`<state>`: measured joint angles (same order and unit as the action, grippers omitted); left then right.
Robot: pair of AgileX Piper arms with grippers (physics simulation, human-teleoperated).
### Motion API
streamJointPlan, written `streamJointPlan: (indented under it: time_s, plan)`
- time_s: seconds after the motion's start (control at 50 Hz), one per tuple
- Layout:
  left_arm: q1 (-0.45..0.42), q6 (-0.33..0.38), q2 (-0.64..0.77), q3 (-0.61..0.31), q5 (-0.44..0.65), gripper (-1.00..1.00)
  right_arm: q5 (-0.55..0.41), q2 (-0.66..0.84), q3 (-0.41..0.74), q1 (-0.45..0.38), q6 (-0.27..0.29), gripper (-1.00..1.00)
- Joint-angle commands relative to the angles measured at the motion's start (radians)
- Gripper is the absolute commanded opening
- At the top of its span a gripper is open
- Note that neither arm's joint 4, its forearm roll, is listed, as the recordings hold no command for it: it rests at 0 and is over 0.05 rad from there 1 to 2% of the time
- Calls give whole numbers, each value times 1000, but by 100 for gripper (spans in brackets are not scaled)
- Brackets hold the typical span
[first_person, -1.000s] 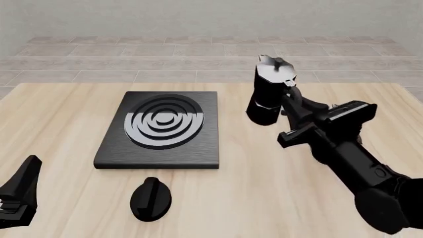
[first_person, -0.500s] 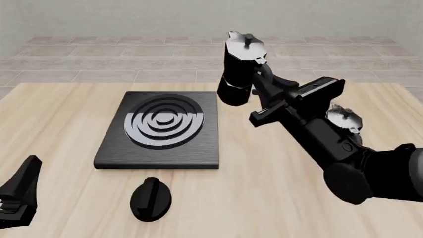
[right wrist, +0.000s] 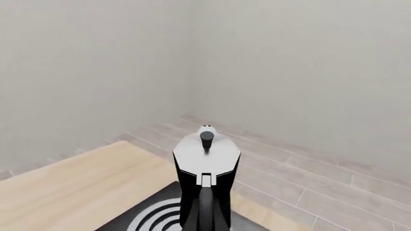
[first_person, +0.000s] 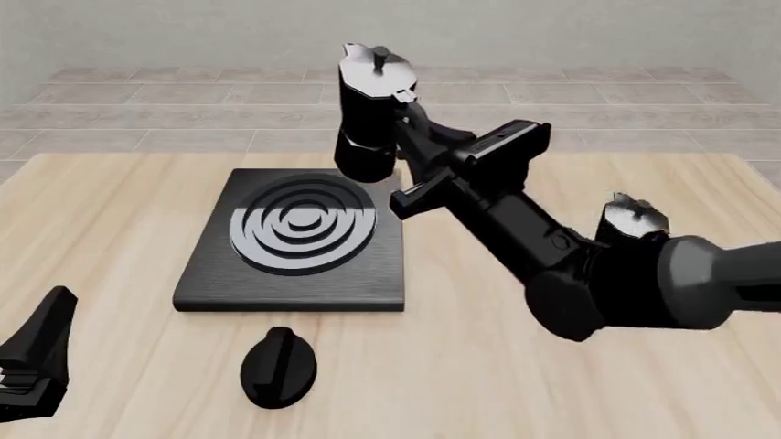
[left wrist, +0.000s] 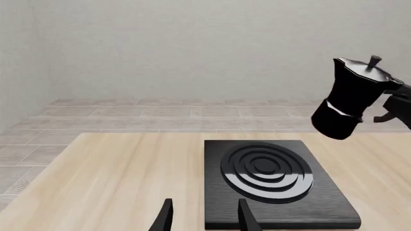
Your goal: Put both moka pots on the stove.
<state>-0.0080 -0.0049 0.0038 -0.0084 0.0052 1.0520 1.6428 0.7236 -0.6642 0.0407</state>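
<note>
Two arms are seen over a pale wooden table point(first_person: 123, 210), which fills most of the front view. The right arm point(first_person: 573, 265) is stretched from the near right toward the far middle, and its right gripper point(first_person: 409, 137) is closed on the side handle of one moka pot point(first_person: 369, 114). That pot is held in the air, roughly upright, with its base hanging above the far right corner of the stove point(first_person: 293, 240); it is not touching the slab. In the right wrist view the held pot point(right wrist: 205, 178) is seen directly ahead of the fingers, its silver lid and knob toward the camera and the burner rings below it. The stove lies flat on the left middle of the table. The second moka pot point(first_person: 634, 219) is mostly hidden behind the right arm on the right side of the table, well apart from the stove; only its silver lid and knob are shown. An oval black knob point(first_person: 278, 366) lies on the table near the front edge of the stove. The left gripper point(first_person: 31, 366) is kept low at the near left, and in the left wrist view its fingers point(left wrist: 165, 216) are seen parted with nothing between them.
</note>
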Motion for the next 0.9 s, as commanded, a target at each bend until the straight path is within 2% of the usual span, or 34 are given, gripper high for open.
streamJointPlan:
  time_s: [0.02,0.26,0.48,0.58,0.9]
  plan:
    - [0,0,0,0,0,100,-11,67,126,-56,4,-100]
    - [0,0,0,0,0,100,-45,175,239,-91,-38,-100]
    - [0,0,0,0,0,100,-64,248,318,-138,-45,-100]
    - [0,0,0,0,0,100,-85,289,357,-144,-63,-100]
    - [0,0,0,0,0,100,-94,402,427,-144,-64,-100]
